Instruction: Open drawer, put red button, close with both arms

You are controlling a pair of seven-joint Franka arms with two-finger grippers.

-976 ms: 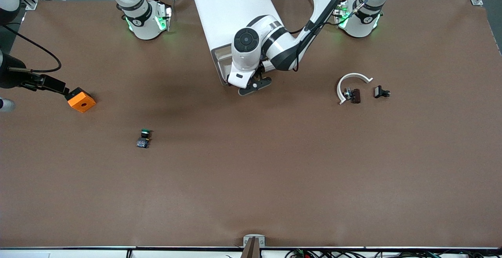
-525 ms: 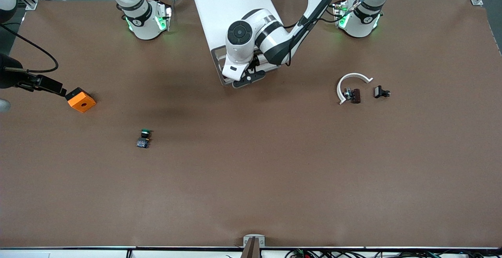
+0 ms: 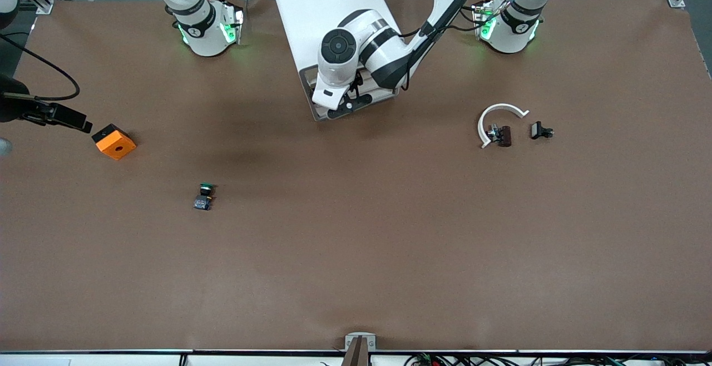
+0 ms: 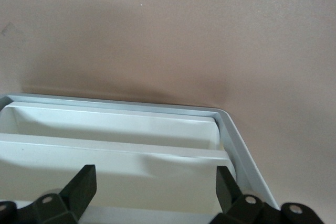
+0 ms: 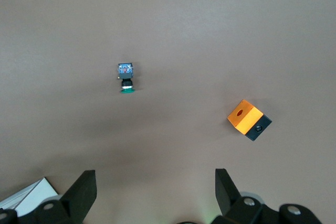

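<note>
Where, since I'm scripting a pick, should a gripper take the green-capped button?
The green-capped button lies on its side, so come from straight above and close across the flat sides of its black-and-blue body; the round cap would likely slip.

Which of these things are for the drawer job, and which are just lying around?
For the job: drawer; left gripper, open at it; right gripper, open, waiting; no red button seen.
Lying about: green button, orange cube, white curved piece, brown part, black part.
</note>
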